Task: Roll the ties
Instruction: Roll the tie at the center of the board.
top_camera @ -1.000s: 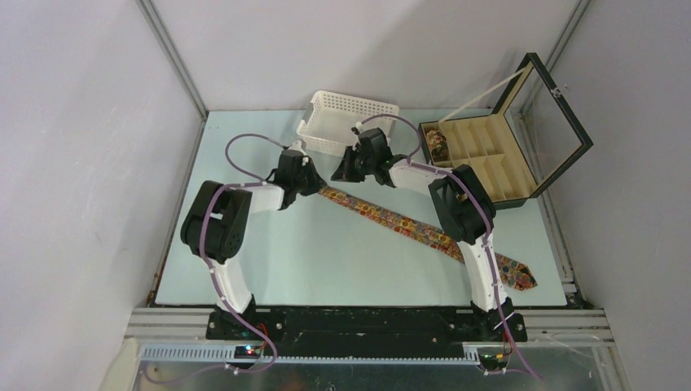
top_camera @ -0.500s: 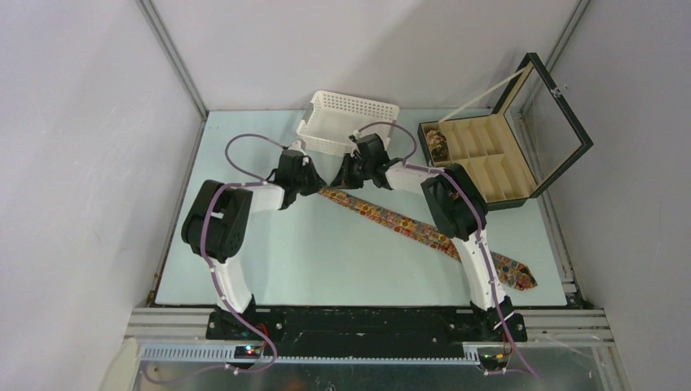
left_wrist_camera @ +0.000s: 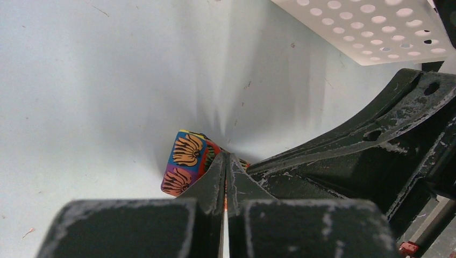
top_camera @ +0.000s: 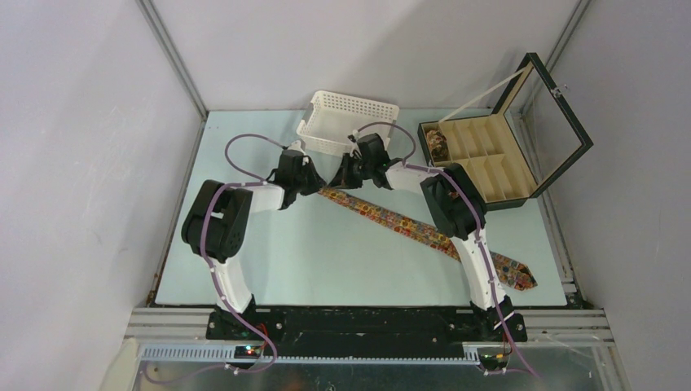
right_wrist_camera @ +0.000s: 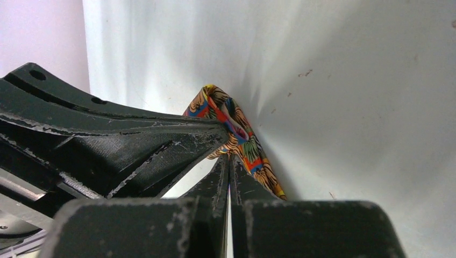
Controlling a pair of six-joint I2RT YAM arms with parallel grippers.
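Note:
A long multicoloured tie (top_camera: 407, 224) lies flat and diagonal on the table, from its narrow end near the two grippers to its wide tip (top_camera: 519, 275) at the right front. My left gripper (top_camera: 314, 181) is shut on the folded narrow end (left_wrist_camera: 185, 161). My right gripper (top_camera: 336, 177) is shut on the same end from the other side (right_wrist_camera: 236, 129). The two grippers meet tip to tip there. A small rolled tie (top_camera: 437, 144) sits in the back left compartment of the black box.
A white perforated basket (top_camera: 346, 120) stands just behind the grippers, its wall close in the left wrist view (left_wrist_camera: 365, 27). The black compartmented box (top_camera: 489, 163) with its lid open stands at the back right. The wall frame runs along the left edge.
The right gripper has moved a little left and nearer to the left gripper at the tie's narrow end. The left arm and the tie's long part have stayed put.

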